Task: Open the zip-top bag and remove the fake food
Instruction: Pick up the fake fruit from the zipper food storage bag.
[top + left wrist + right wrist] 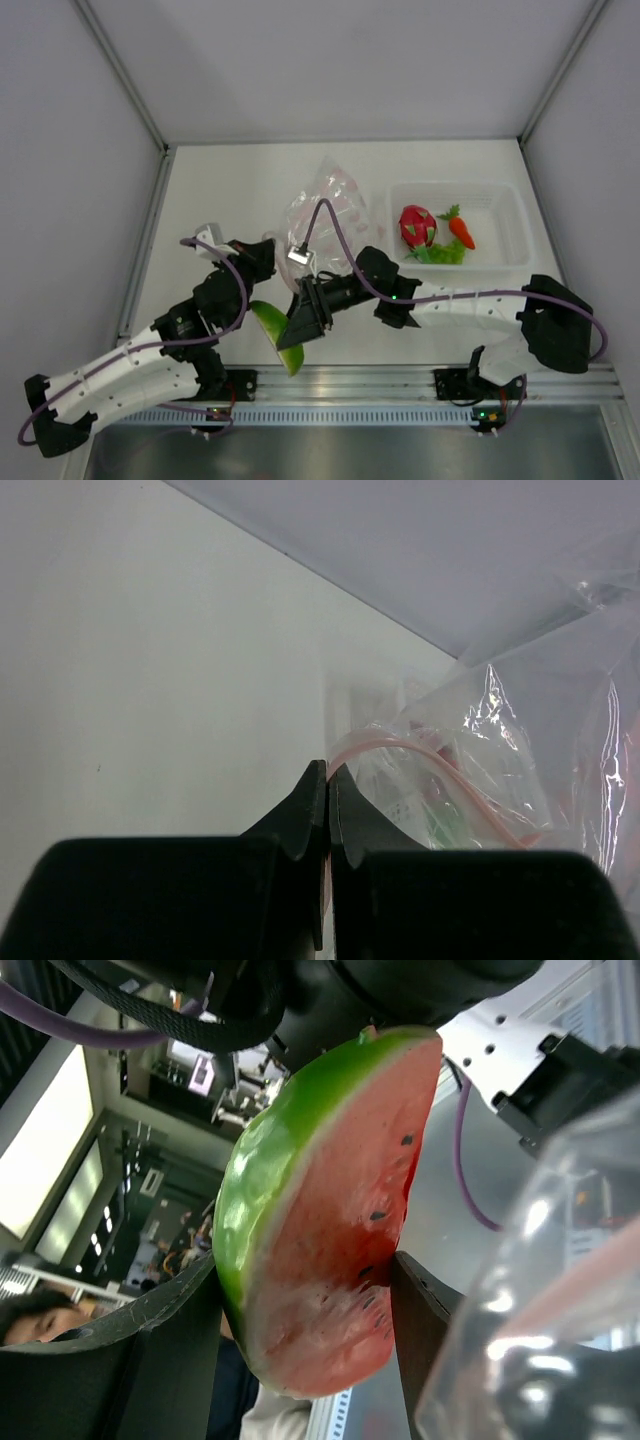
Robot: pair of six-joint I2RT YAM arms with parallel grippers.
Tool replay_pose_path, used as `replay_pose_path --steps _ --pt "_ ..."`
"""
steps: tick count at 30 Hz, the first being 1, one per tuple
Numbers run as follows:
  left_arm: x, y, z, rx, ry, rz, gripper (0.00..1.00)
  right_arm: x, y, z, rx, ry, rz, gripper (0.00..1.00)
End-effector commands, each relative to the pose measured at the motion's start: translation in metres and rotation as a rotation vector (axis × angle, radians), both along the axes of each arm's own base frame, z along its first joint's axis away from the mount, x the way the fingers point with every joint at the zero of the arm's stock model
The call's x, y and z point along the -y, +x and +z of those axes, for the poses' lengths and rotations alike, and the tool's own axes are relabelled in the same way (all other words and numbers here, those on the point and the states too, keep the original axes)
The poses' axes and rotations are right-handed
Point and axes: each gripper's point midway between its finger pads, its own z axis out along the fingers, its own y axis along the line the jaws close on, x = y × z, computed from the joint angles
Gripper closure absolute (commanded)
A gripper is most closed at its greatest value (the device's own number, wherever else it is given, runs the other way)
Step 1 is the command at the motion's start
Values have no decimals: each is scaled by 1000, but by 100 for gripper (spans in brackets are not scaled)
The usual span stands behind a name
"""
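- The black two-finger left gripper (328,780) fills the bottom of the view, its jaws pressed together with no gap at the tips.
- A clear, crinkly soft plastic zip-top bag (530,730) takes up the right side, glinting along its creases.
- Its pinkish zip strip (450,775) arcs from the closed fingertips down to the right; the jaws pinch the bag's edge there.
- A blurred green patch (440,825) shows through the plastic, too unclear to name.
- A plain white table (150,680) lies to the left, with a grey wall (400,540) above it.

Overhead camera looks down from behind; both close wrist cameras share the zip-top bag (500,730).
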Motion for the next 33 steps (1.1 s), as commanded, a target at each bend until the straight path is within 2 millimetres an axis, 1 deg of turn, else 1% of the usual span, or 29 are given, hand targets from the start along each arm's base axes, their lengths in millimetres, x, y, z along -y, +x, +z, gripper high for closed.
replay_pose_path --steps 1,3,6,7,8,9,10,12,13,14,15,16,19,20,21,22,23,24,25,26,27,29,30,32,33 --pt "12 2 18 63 -7 -50 100 -3 -18 29 81 131 73 83" --pt "11 1 19 65 -4 -50 100 -5 -15 21 91 104 61 83" --pt "5 2 18 67 5 -23 100 -6 -13 15 100 85 47 83" --pt "3 2 18 58 -22 -9 100 -6 -10 12 100 75 36 83" --pt "-1 2 12 34 -5 10 100 -7 -4 9 107 71 15 83" --pt "-3 3 10 20 -4 28 100 -7 0 6 107 58 4 83" --pt "-4 4 8 8 -24 43 100 -6 10 1 103 40 -25 83" --pt "-9 6 4 -5 -9 82 100 -5 20 -6 108 21 -39 83" --pt "-10 7 4 -6 -5 93 100 -5 25 -14 101 -7 -44 84" --pt "-10 8 5 -5 -4 99 100 -5 26 -19 128 -14 -35 84" --pt "-12 9 7 -3 -2 111 100 -4 22 -21 139 -21 -4 84" --pt "-12 10 7 -3 6 116 100 -4 22 -28 144 -37 6 83" --pt "-11 12 18 9 16 120 100 0 22 -41 176 -62 33 84" --pt "-8 14 22 10 25 120 100 3 27 -50 192 -96 25 84" --pt "-8 15 24 11 33 121 100 3 31 -53 204 -106 25 84" --pt "-7 16 24 11 45 121 100 5 41 -55 212 -115 5 84" --pt "-4 18 28 12 48 121 100 8 45 -58 245 -111 17 84" --pt "-2 18 28 11 55 116 100 9 50 -59 242 -130 21 84" --pt "1 19 29 9 59 108 100 10 61 -65 236 -152 11 84" --pt "3 20 29 7 59 102 100 10 68 -69 257 -160 6 84" --pt "7 23 29 4 63 99 100 10 72 -67 258 -165 15 83" --pt "13 25 29 2 55 81 100 6 81 -77 272 -192 17 82" --pt "17 26 26 -7 60 75 100 3 82 -74 284 -180 28 83" --pt "22 28 22 -19 56 63 100 0 85 -79 305 -183 36 83" --pt "25 28 19 -28 46 56 100 -1 86 -75 319 -175 42 82"
